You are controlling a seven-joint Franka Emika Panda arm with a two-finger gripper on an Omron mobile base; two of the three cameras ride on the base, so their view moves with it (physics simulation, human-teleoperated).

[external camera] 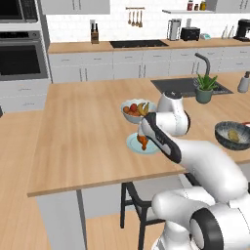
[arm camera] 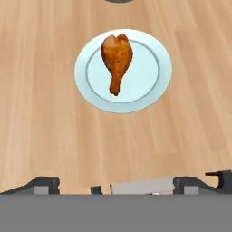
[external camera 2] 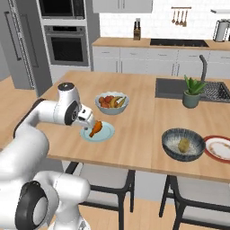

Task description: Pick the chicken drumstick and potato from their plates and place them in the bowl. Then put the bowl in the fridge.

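The gripper [arm camera: 129, 183], jaws wide and empty, hangs over the drumstick [arm camera: 117, 60] on the blue plate [arm camera: 154, 86]. Just behind stands the fruit bowl [external camera 2: 112, 103]; far right, the potato [external camera 2: 183, 144] lies in the bowl [external camera 2: 183, 144].

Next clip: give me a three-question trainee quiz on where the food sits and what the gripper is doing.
1. True or false: the potato already lies in the dark grey bowl.
2. The chicken drumstick rests on: A the light blue plate, B the red-rimmed plate, C the fruit bowl.
3. Fill in: the gripper is ____.
Key: 1 true; 2 A; 3 open, holding nothing.
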